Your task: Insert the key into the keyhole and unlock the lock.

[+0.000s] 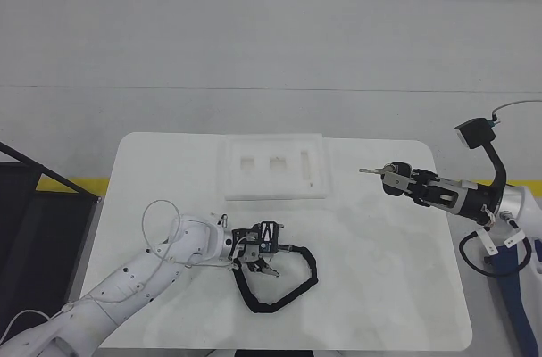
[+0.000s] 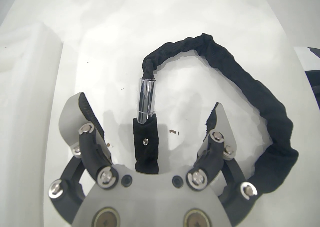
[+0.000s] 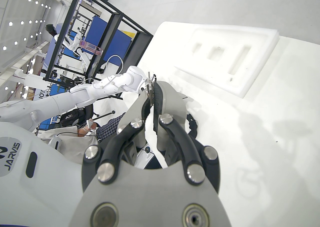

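The key (image 1: 371, 170) sits pinched in the right gripper (image 1: 391, 170), whose jaws are closed flat on its bow. It is held above the table (image 1: 387, 277) in the upper right of the top view, with its thin shaft pointing toward the left of the frame. The chain lock (image 1: 287, 287) lies lower centre, a black fabric-sleeved loop on the tabletop, well apart from the key and below the white foam tray (image 1: 230, 166). The left gripper (image 1: 269, 250) is at the lock's joined end. Its jaws are wide and grip nothing, and its fingers (image 2: 85, 110) flank the chrome cylinder (image 2: 146, 99) without touching it. That cylinder runs lengthwise between the jaws, roughly left to right in the top view, into a black covered body that passes under the palm. From the key, the lock lies down and to the left. The left arm is far nearer to it. The keyhole is hidden, so I cannot tell which way it faces.
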Robot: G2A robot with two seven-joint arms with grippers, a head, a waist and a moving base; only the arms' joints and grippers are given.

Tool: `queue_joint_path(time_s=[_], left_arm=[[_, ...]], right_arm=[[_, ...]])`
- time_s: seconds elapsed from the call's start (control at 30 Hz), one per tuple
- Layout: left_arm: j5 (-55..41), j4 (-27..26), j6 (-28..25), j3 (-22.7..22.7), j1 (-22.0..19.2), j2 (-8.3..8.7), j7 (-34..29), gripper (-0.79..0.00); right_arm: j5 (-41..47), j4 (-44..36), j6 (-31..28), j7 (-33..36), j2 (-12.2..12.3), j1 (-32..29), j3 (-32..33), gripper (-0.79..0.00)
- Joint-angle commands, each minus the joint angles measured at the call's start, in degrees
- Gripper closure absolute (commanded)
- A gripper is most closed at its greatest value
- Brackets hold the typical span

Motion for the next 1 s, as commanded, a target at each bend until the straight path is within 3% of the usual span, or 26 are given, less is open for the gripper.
queue_joint_path(time_s=[0.0,0.07,0.27,0.37,0.6,0.67,0.7,0.97], left_arm=[[0.7,0.9,0.3,0.2,-0.2,-0.33,1.1,-0.591],[1.4,1.7,0.4,0.4,-0.3,-0.63,1.7,-0.579],[2.5,3.3,0.2,0.4,-0.5,-1.19,2.6,-0.388],[2.9,3.7,0.1,0.0,-0.4,-1.3,2.7,-0.385],[3.0,4.3,-0.3,-0.3,-0.3,-1.81,2.4,-0.256],[2.9,4.6,-0.4,-0.2,-0.5,-2.11,2.0,-0.179],[2.7,4.8,-0.5,-0.2,-0.7,-2.28,1.8,-0.018],[1.5,5.0,-1.5,-0.4,-2.0,-3.42,1.9,0.0]], right_arm=[[0.0,0.0,0.0,0.0,0.0,0.0,0.0,0.0],[0.0,0.0,0.0,0.0,0.0,0.0,0.0,0.0],[0.0,0.0,0.0,0.0,0.0,0.0,0.0,0.0],[0.0,0.0,0.0,0.0,0.0,0.0,0.0,0.0],[0.0,0.0,0.0,0.0,0.0,0.0,0.0,0.0],[0.0,0.0,0.0,0.0,0.0,0.0,0.0,0.0],[0.0,0.0,0.0,0.0,0.0,0.0,0.0,0.0],[0.0,0.0,0.0,0.0,0.0,0.0,0.0,0.0]])
